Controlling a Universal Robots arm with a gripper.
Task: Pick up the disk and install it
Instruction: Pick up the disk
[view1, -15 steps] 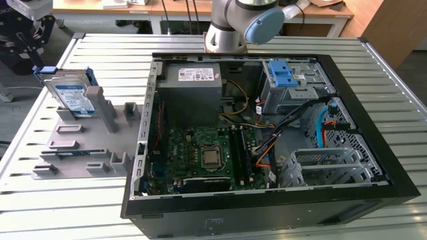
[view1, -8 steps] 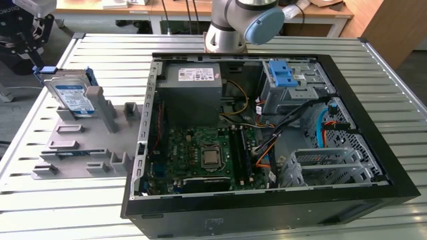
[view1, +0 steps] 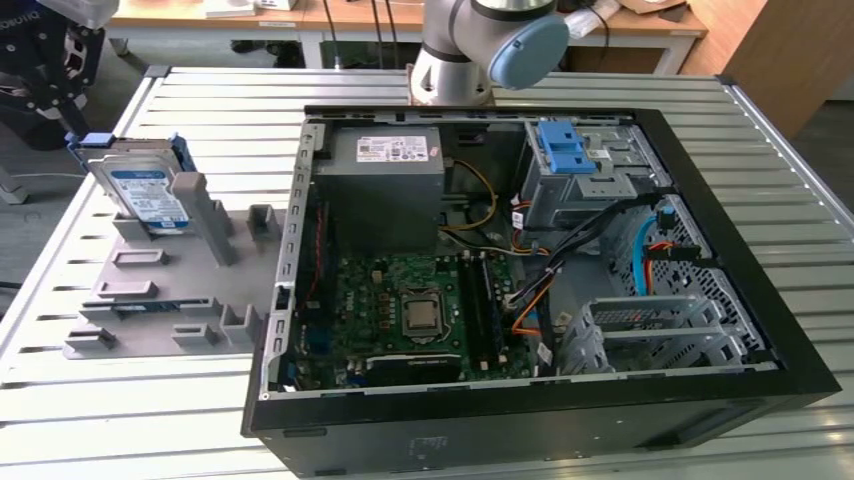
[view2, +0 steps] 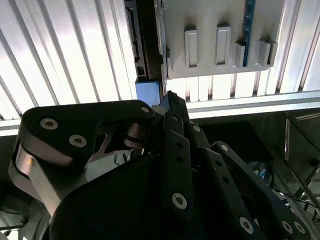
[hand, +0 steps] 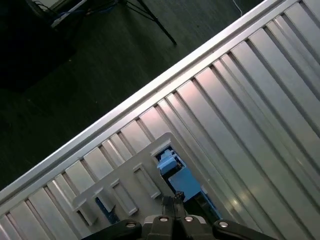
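The disk (view1: 140, 188) (its lower edge) is hidden by the grey holder (view1: 174, 290).

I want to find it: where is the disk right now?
The disk stands upright in the grey holder on the exterior view's left, beside the open computer case.

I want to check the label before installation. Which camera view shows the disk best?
The exterior view: the disk stands upright in the grey holder at that view's left, with its label side visible. Both wrist views catch its thin edge and blue carrier, not the label.
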